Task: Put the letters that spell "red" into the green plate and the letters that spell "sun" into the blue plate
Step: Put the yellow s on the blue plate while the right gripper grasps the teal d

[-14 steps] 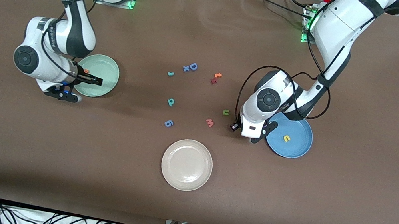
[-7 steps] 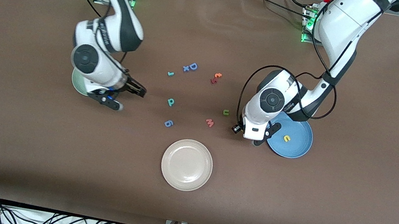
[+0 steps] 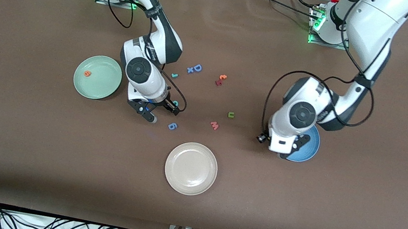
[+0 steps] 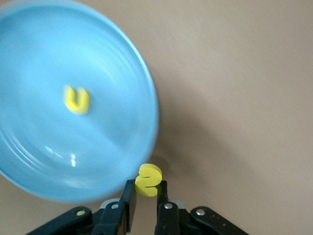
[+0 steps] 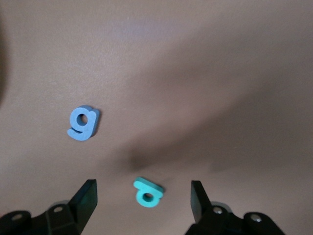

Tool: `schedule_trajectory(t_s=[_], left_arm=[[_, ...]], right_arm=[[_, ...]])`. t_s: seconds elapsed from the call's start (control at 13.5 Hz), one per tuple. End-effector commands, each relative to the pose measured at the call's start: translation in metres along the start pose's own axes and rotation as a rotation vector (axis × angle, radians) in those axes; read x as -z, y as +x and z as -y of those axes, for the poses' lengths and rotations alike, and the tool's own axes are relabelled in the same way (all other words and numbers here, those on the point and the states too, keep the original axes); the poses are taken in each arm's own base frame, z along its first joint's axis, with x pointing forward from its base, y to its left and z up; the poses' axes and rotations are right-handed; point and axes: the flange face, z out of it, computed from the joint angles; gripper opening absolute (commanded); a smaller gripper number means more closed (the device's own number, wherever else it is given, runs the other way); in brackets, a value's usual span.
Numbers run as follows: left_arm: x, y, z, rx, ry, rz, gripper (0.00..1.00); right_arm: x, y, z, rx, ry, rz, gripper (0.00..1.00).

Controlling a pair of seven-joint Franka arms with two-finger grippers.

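1. Readable shapes on the brown table: blue "D", pink "w", dark green "n", blue "g".
2. Seen in the left wrist view alone: left gripper clamped on a yellow foam "s" over the glossy blue plate rim; a yellow "u" in it.
3. Right wrist view: right gripper spread wide over the teal "d".
4. Orange "e" on the round green plate.

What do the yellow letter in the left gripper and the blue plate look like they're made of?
Yellow letter: probably foam, matte, thick and soft-edged. Blue plate: likely glazed ceramic or hard plastic; its surface is glossy with small highlights.
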Motion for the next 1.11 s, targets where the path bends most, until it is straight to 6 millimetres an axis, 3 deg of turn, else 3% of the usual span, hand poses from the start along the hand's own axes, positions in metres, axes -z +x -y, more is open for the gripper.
schedule_trajectory(t_s=[0.0,0.07,0.15,0.22,0.3,0.52,0.66,0.74,0.89,1.03], left_arm=[[0.008,0.02,0.023,-0.082,0.031,0.0,0.09],[0.008,0.02,0.023,-0.083,0.031,0.0,0.33],[0.008,0.02,0.023,-0.081,0.032,0.0,0.67],[0.009,0.019,0.022,-0.072,0.031,0.0,0.9],[0.008,0.018,0.022,-0.068,0.03,0.002,1.0],[0.011,0.015,0.019,-0.069,0.025,0.007,1.0],[0.014,0.0,0.009,-0.078,0.018,0.006,1.0],[0.014,-0.017,0.0,-0.102,0.013,0.009,1.0],[0.013,-0.049,-0.016,-0.156,0.005,0.011,1.0],[-0.001,-0.09,-0.033,-0.227,0.012,0.011,1.0]], right_arm=[[-0.011,0.002,0.006,-0.112,0.005,0.005,0.85],[-0.016,-0.006,0.008,-0.141,-0.005,0.011,0.85],[-0.018,-0.01,0.008,-0.15,-0.013,0.013,0.85],[-0.023,-0.012,0.007,-0.162,-0.023,0.018,0.85],[-0.026,-0.013,0.006,-0.177,-0.027,0.02,0.83],[-0.032,-0.023,0.008,-0.193,-0.038,0.023,0.8],[-0.036,-0.028,0.006,-0.188,-0.049,0.026,0.75],[-0.039,-0.03,0.004,-0.187,-0.057,0.028,0.69],[-0.039,-0.03,0.003,-0.18,-0.063,0.03,0.43],[-0.039,-0.03,0.003,-0.182,-0.065,0.03,0.38]])
